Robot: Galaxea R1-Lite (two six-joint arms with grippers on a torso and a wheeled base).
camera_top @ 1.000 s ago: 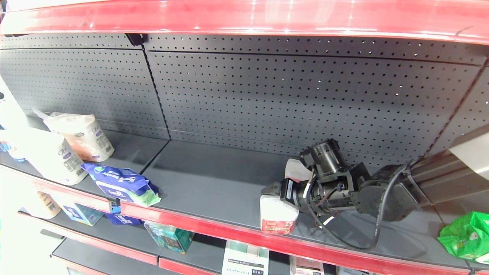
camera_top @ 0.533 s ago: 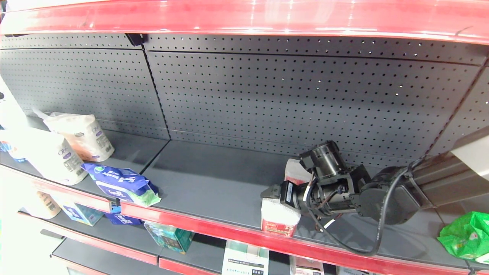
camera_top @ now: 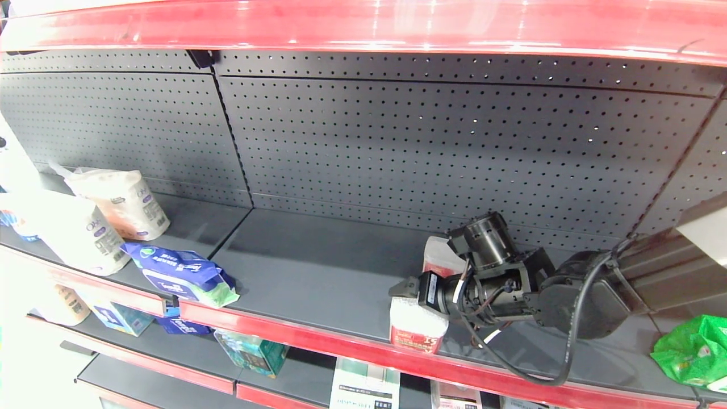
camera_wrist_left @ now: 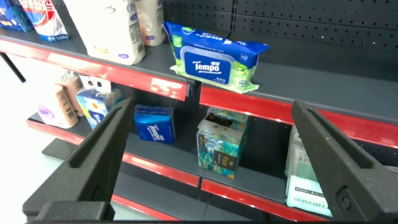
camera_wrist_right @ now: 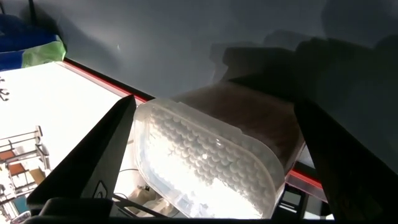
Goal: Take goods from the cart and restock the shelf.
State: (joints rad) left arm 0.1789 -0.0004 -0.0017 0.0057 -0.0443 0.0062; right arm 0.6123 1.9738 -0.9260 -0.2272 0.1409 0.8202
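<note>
placing step: the right gripper (camera_top: 410, 298) is spread open around a white pack (camera_top: 417, 326), a finger to each side. the white pack stands upright on the shelf (camera_top: 318, 272) at its very front edge, against the red lip (camera_top: 272, 329). it looks set down and not held. the next move, as i judge it, calls for nudging it a little deeper so it cannot tip off the lip. then the fingers should stay spread and draw straight back without dragging it or knocking the second pack (camera_top: 440, 258) just behind. the left gripper (camera_wrist_left: 211, 155) hangs spread wide with nothing in it, facing the lower shelves (camera_wrist_left: 161, 171). writing: the white pack has a red band of print along its bottom, too small to make out. the blue pack (camera_top: 182, 275) further left carries white lettering and the paper rolls (camera_top: 79, 236) small dark print, left unread here. a green bag (camera_top: 690, 349) lies at the far right
</note>
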